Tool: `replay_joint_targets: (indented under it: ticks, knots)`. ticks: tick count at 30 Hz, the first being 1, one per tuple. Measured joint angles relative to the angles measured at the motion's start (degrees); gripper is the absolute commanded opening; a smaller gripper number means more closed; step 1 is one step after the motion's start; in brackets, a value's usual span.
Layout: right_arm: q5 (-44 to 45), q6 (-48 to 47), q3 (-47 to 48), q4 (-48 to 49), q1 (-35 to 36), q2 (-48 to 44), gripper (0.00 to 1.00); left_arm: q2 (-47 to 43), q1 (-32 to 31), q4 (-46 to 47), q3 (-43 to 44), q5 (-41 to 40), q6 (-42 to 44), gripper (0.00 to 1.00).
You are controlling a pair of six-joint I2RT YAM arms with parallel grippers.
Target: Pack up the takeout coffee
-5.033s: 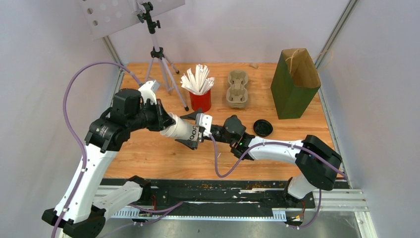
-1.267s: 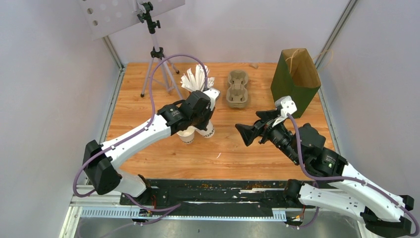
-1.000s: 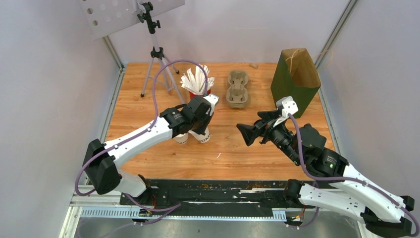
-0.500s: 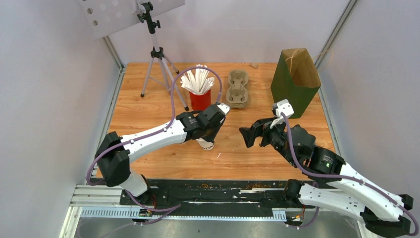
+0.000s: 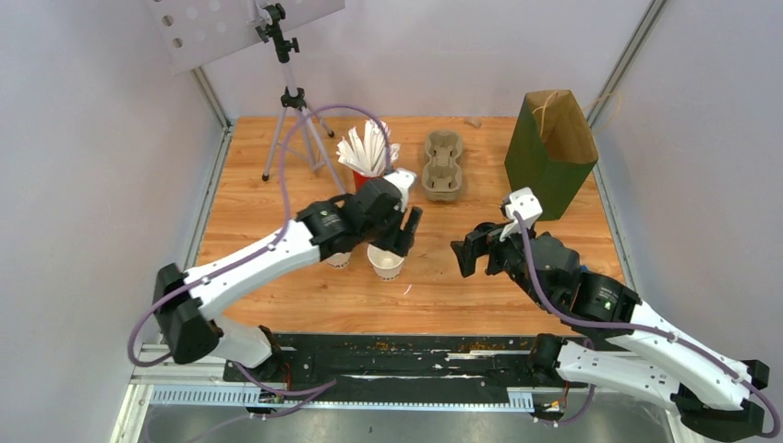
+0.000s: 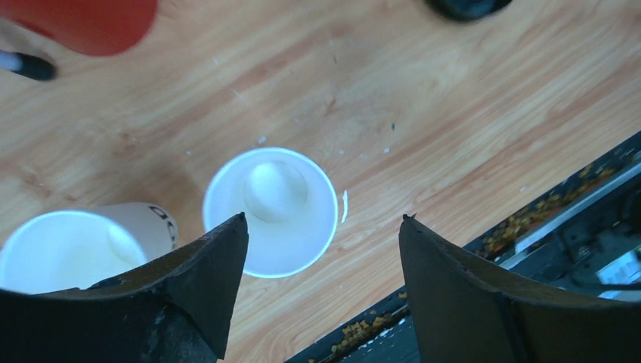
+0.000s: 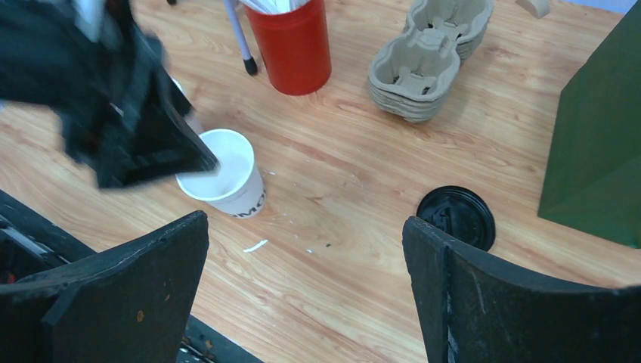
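Observation:
Two white paper cups stand upright side by side on the wooden table, both open-topped with no lid on. One cup [image 5: 386, 263] [image 6: 270, 212] [image 7: 223, 181] sits just under my left gripper [image 5: 399, 238] [image 6: 323, 219], which hangs open above it and holds nothing. The other cup [image 5: 337, 259] [image 6: 72, 249] is to its left, partly hidden by the arm. A black lid [image 7: 456, 217] [image 6: 465, 6] lies flat on the table to the right. My right gripper [image 5: 473, 257] [image 7: 304, 227] hovers open and empty between the cup and the lid.
A red cup of white straws [image 5: 367, 152] [image 7: 291, 45] stands behind the cups. The beige pulp tray [image 5: 442, 166] [image 7: 427, 57] is farther back, the green paper bag [image 5: 549, 157] [image 7: 597, 151] at back right, and a tripod [image 5: 295, 111] at back left.
My left gripper brought the cup down beside the other one, opened and let it go; the cup now stands on its own. The right gripper rose slightly.

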Motion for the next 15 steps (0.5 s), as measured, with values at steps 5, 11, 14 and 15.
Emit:
replay_joint_targets:
  ticks: [5, 11, 14, 15]
  knots:
    - [0.0, -4.8, 0.2, -0.7, -1.4, 5.3, 0.99, -10.1, 6.8, -0.9, 1.2, 0.9, -1.2, 1.00]
    - [-8.0, -7.7, 1.5, -2.8, -13.7, 18.4, 0.75, -25.2, 10.4, -1.2, -3.1, -2.0, 0.9, 1.00]
    - [-13.9, -8.6, 1.5, -3.1, -22.8, 22.8, 0.61, -31.6, 10.2, -1.1, -8.1, -2.5, 3.3, 1.00]
    - [-15.3, -8.8, 1.5, -3.1, -25.3, 24.1, 0.53, -33.8, 10.3, -1.1, -10.3, -2.6, 4.2, 1.00]
